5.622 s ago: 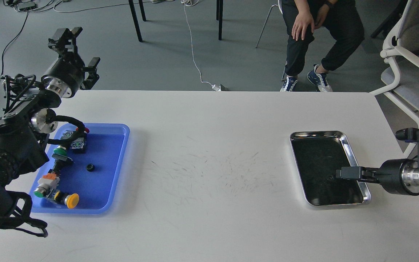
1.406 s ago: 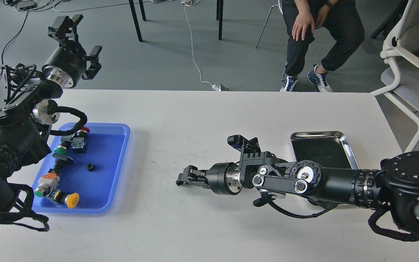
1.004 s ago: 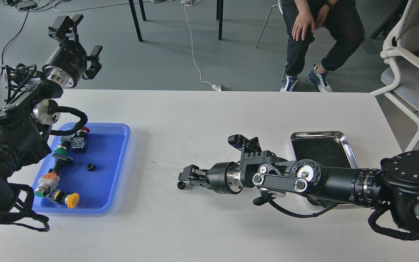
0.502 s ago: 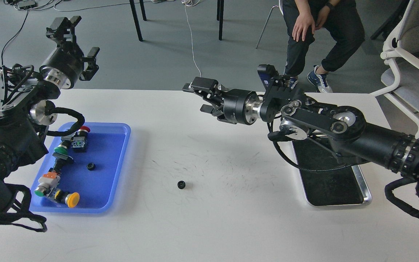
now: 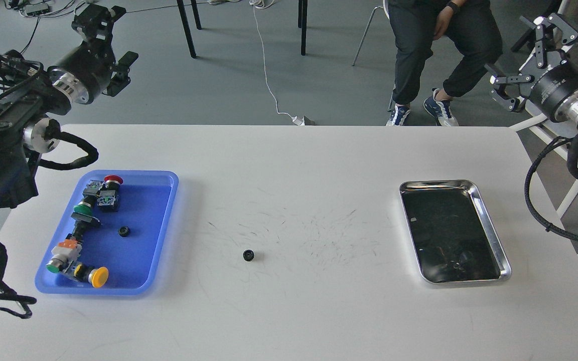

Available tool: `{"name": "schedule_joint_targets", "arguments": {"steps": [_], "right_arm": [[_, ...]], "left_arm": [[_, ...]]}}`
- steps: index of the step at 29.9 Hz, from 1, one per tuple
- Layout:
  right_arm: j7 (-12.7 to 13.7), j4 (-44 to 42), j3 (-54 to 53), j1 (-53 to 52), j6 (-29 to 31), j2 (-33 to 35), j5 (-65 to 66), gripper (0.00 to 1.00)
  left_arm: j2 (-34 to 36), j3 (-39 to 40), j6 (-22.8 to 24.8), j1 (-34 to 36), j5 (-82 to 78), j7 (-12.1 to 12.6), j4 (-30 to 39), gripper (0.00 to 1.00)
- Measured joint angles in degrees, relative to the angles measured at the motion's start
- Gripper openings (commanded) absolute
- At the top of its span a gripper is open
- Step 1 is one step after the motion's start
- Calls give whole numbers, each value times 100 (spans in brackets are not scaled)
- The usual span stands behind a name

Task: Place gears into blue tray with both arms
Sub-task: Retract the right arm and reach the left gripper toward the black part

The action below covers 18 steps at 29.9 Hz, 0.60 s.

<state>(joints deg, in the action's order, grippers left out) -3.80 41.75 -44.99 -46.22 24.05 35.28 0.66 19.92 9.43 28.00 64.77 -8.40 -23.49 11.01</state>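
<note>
The blue tray (image 5: 166, 210) lies on the white table at the left. One small black gear (image 5: 124, 231) rests inside it. Another gear (image 5: 248, 255) lies loose on the bare table near the middle, well right of the tray. My left gripper (image 5: 113, 35) hangs high beyond the table's far left corner, open and empty. Beyond the far right corner, my right gripper (image 5: 526, 52) is raised with its fingers spread, also holding nothing. Both grippers are far from either gear.
Several push-button switches (image 5: 81, 235) with red, green and yellow caps line the blue tray's left side. A shiny silver tray (image 5: 491, 233) sits at the right. A seated person (image 5: 434, 45) and a white chair (image 5: 570, 200) are beyond the table.
My right arm swung from above the table's far middle out to the far right and rose. The gear it released stays on the table. My left gripper lifted slightly.
</note>
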Motion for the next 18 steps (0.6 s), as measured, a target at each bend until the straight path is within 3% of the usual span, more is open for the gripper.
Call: {"name": "schedule_joint_targets", "arguments": {"steps": [3, 8, 15, 18], "right_arm": [[-16, 2, -34, 320, 212, 136, -494, 94], [-109, 24, -48, 473, 340, 174, -637, 94], [-124, 34, -146, 568, 396, 299, -639, 94], [-132, 34, -157, 696, 396, 398, -639, 94]], "left_arm": [[239, -89, -2, 231, -371, -5, 590, 98], [810, -87, -56, 475, -1349, -8, 2472, 98], [1956, -107, -1465, 376, -4156, 176, 6250, 98], [2154, -198, -1946, 99, -5260, 358, 7195, 98]]}}
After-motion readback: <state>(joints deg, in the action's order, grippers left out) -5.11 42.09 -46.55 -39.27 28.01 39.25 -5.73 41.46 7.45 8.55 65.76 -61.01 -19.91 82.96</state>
